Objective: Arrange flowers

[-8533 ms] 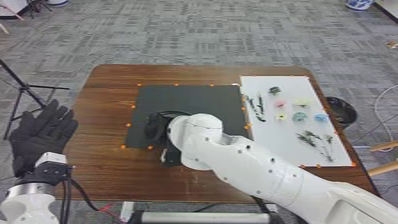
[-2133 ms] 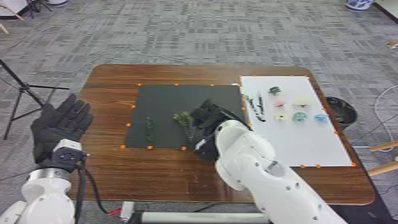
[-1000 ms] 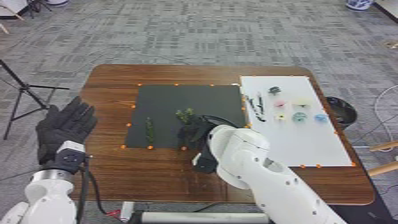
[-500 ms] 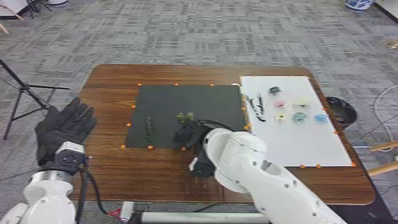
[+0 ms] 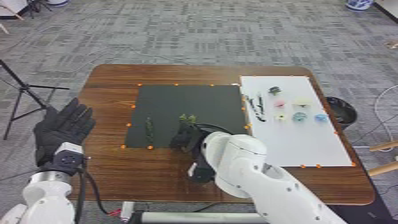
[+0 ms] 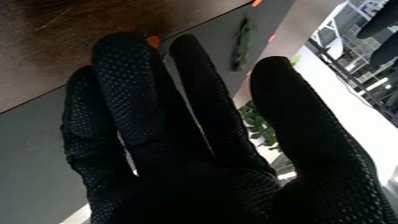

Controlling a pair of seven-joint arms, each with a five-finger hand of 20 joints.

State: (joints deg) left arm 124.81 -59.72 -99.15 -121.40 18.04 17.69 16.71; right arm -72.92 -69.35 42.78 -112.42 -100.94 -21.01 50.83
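A brown wooden table (image 5: 115, 172) with visible grain and rounded far corners is seen. Its middle is partly covered by a black sheet (image 5: 182, 97), laid flat. A white sheet (image 5: 311, 145) is laid flat on the right side, its left edge set against or just beside the black one's right edge. More of the table's depth is spanned by the white sheet than by the black. Both sheets are edged with small orange dots (image 5: 128, 125), spaced apart. Bare wood is left along the near side.
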